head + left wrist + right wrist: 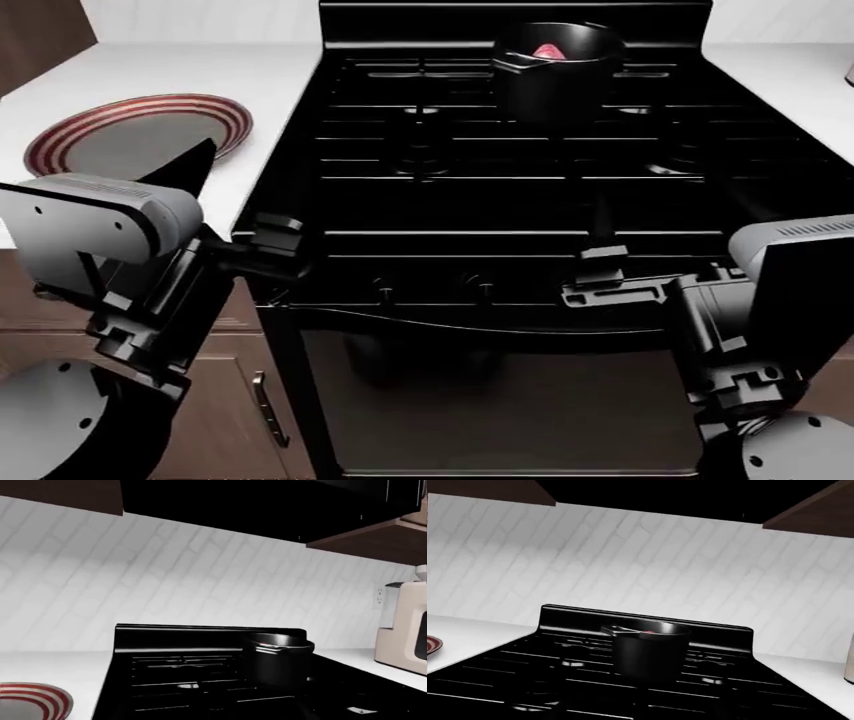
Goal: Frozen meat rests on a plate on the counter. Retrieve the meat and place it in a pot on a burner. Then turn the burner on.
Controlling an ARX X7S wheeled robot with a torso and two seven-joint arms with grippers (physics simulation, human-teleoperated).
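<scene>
Left wrist view: the pot [279,656] stands on a rear burner of the black stove [200,680]. The plate [33,700] lies on the white bench [53,667] beside the stove, its dark centre bare. A cream appliance [403,627] stands on the bench past the stove's far side. The left gripper itself does not show here.

Head view: the meat [549,51] lies inside the pot [558,65], on the back burner toward the right. The plate [140,132] rests on the bench [160,70], well apart from the pot. The left gripper [278,245] sits at the stove's front edge, holding nothing; its opening cannot be told. The right gripper [603,280] is near the front control knobs [434,290], likewise empty, its jaw spacing unclear.

Right wrist view: the pot [647,650] stands upright on the grates, a sliver of red meat [649,632] at its rim.
</scene>
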